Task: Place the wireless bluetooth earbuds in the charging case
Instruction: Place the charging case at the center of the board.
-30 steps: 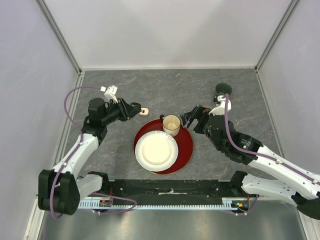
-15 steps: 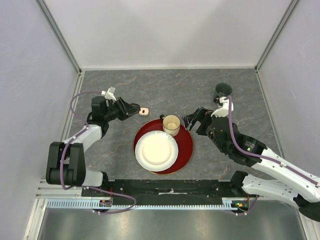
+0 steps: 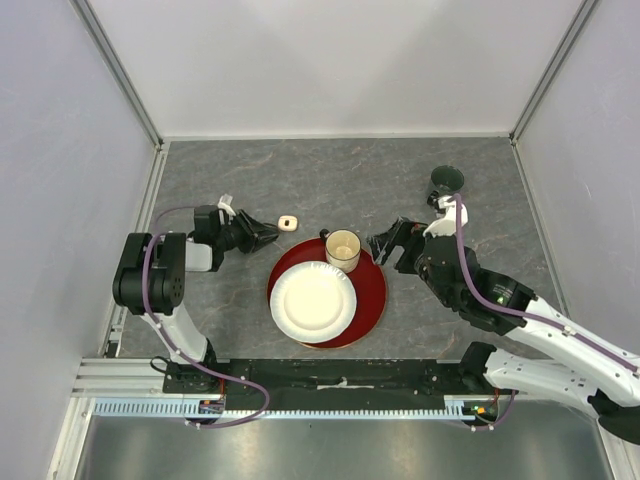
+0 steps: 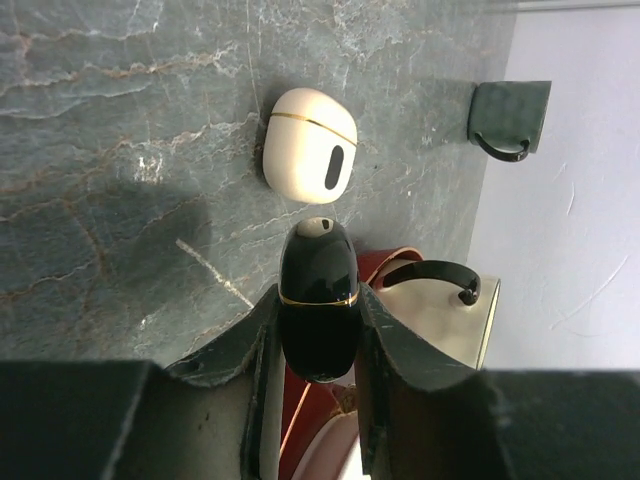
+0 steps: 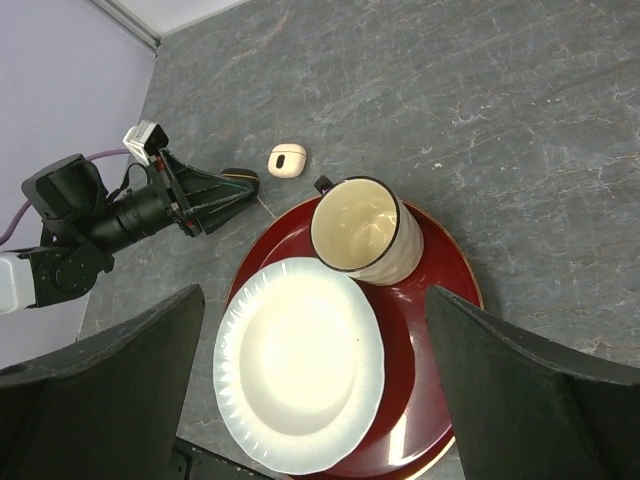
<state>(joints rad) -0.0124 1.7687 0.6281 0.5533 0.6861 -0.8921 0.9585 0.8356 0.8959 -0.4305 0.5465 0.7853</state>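
My left gripper [image 3: 270, 232] lies low on the table and is shut on a black earbud [image 4: 318, 290] with a thin gold line; its white-tipped end sticks out past the fingertips. A white earbud [image 3: 288, 222] lies on the table just beyond that tip, a small gap apart, and also shows in the left wrist view [image 4: 309, 158] and the right wrist view [image 5: 287, 159]. My right gripper [image 3: 385, 240] is open and empty, hovering right of the cup. I see no other buds and nothing I can name as the charging case.
A red round tray [image 3: 372, 290] holds a white plate [image 3: 313, 301] and a cream cup [image 3: 342, 249] with a black handle. A dark green mug [image 3: 446, 178] stands at the back right. Walls enclose the table on three sides.
My left arm has folded down and back to the left, so the gripper now lies lower and closer to the white earbud. The right arm has barely moved.
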